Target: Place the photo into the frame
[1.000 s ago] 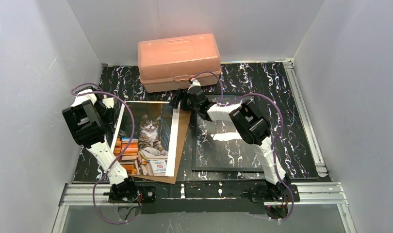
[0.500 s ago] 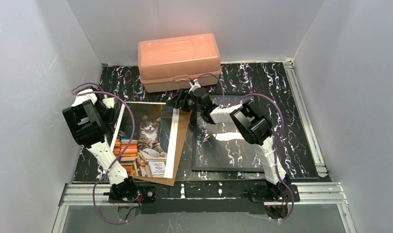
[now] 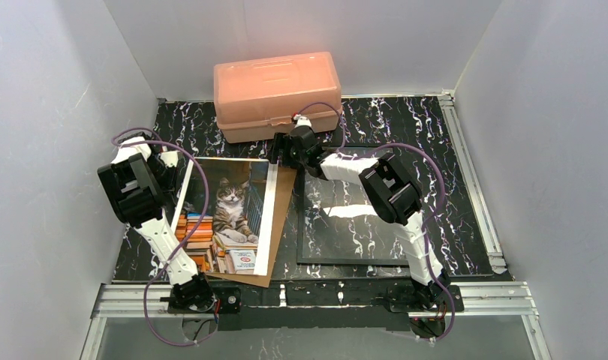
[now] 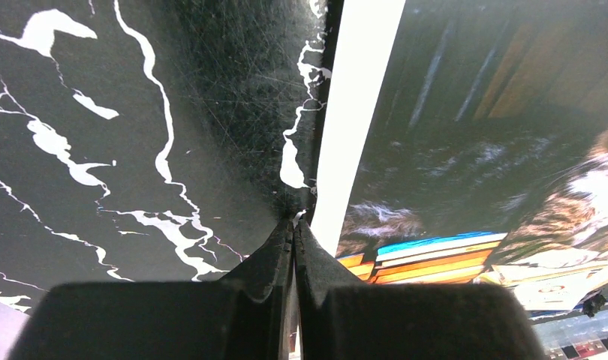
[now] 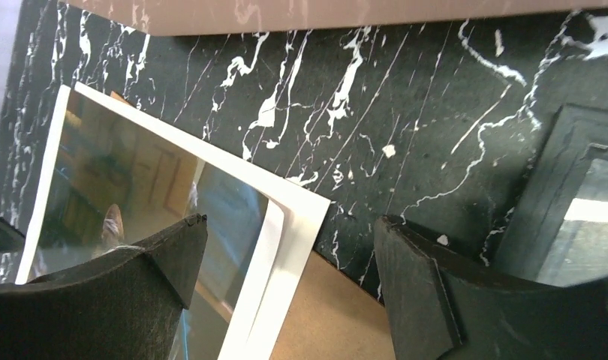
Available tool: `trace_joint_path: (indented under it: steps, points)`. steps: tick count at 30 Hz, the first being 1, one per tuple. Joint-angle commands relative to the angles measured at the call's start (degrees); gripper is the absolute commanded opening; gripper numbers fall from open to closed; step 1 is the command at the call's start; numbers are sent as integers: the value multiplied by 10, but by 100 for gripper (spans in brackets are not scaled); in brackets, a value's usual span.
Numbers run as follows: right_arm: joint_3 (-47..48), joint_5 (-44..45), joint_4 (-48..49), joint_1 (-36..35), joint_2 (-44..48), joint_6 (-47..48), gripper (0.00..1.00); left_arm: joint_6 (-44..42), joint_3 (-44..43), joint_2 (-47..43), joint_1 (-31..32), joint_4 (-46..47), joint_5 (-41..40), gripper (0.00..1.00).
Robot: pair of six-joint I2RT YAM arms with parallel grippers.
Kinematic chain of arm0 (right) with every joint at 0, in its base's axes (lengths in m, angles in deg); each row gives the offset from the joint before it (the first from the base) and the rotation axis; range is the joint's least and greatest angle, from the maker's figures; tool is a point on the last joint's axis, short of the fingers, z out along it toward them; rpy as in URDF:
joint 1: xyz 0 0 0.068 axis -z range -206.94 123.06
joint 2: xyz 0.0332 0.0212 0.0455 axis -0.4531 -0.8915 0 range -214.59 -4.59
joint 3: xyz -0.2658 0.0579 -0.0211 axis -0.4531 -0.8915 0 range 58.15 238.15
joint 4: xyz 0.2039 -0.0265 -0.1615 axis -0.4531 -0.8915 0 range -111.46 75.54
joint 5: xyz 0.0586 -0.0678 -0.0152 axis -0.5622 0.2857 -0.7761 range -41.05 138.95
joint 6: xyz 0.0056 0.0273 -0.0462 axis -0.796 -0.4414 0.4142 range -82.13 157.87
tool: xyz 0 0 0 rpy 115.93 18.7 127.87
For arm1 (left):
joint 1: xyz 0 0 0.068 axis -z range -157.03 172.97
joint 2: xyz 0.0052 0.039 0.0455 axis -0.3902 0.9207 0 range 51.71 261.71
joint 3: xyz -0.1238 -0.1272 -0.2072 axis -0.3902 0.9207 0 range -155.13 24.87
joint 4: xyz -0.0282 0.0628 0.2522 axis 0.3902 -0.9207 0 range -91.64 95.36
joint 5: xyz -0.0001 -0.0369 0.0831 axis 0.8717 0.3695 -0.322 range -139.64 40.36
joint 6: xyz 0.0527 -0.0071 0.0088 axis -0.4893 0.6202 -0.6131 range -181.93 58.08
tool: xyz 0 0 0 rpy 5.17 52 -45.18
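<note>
Photo lies face up, cat and books showing, on the brown backing board at the left-middle of the table. It is just beside the frame, which lies flat to its right, pane up. Nothing is in the frame yet, so I'd say you are at the pick-up.

Your left gripper is clenched, fingertips pressed together right at the print's left white border, low over the marbled surface. I cannot tell whether it nips the paper itself. Your right gripper hangs with jaws spread wide over the print's far right corner. One finger is above the picture, the other above bare table near the frame's far left corner, and it grasps nothing. The peach box sits just beyond that wrist.

Now, to do this well: flat paper offers no edge from straight above. Go for that far corner, which juts past the board over the table. Come in low and tilted, slip one finger beneath, and close gently so you do not crease it. Mind the box behind you as you descend. Use the left tips as a stop so the sheet doesn't skate away. Lift only a little, carry it low across, and square its edges with the frame's opening before letting go.
</note>
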Motion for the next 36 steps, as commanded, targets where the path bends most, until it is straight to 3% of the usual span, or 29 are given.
trace_joint_path:
  steps: [1, 12, 23, 36]
  points:
    - [58, 40, -74, -7, 0, 51, 89, 11, 7, 46, 19, 25, 36, 0]
    - [61, -6, -63, -17, -36, 18, 89, 14, -30, 74, 50, 5, 26, 0]
    - [18, -82, 28, -18, -37, -50, 88, 11, -20, 72, 59, 0, 16, 0]
    - [-75, -157, 265, -4, 4, -148, 87, 8, -24, 74, 59, 1, 24, 0]
